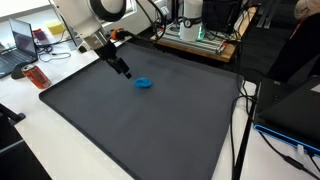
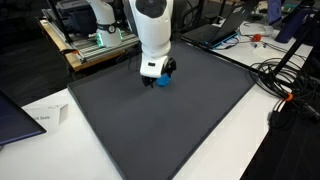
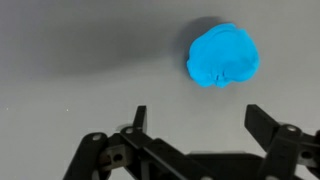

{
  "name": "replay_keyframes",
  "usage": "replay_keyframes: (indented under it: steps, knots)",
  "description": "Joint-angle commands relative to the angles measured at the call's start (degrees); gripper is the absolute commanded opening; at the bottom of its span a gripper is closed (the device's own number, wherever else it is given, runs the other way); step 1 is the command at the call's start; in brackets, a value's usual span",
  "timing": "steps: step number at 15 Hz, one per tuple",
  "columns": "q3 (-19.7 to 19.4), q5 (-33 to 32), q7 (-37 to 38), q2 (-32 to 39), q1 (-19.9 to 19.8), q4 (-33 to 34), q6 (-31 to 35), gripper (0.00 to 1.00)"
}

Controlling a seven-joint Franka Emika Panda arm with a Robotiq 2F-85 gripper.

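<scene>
One dark grey mat (image 1: 140, 130) covered most of the white bench (image 1: 50, 140), in a workroom crowded with a laptop (image 1: 24, 40) and cables (image 2: 285, 80). The end effector (image 1: 125, 72) hung over the mat's far half, fingers spread wide, grasping and touching nothing. A blue lump (image 1: 144, 83) lay on the mat just right of it. In the wrist view the lump (image 3: 223, 55) sat beyond the right finger. Rounded, it was barely wider than deep and pointed no clear way.
</scene>
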Motion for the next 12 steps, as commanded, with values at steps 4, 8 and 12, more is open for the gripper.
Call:
replay_keyframes:
  steps: [4, 8, 12]
  knots:
    - [2.7, 7.7, -10.4, -13.1, -2.5, -22.8, 17.5, 1.00]
    - [4.6, 14.6, -18.2, -18.6, -4.5, -31.5, 24.6, 1.00]
    - [7.2, 25.1, -28.3, -23.7, -5.6, -38.2, 33.4, 1.00]
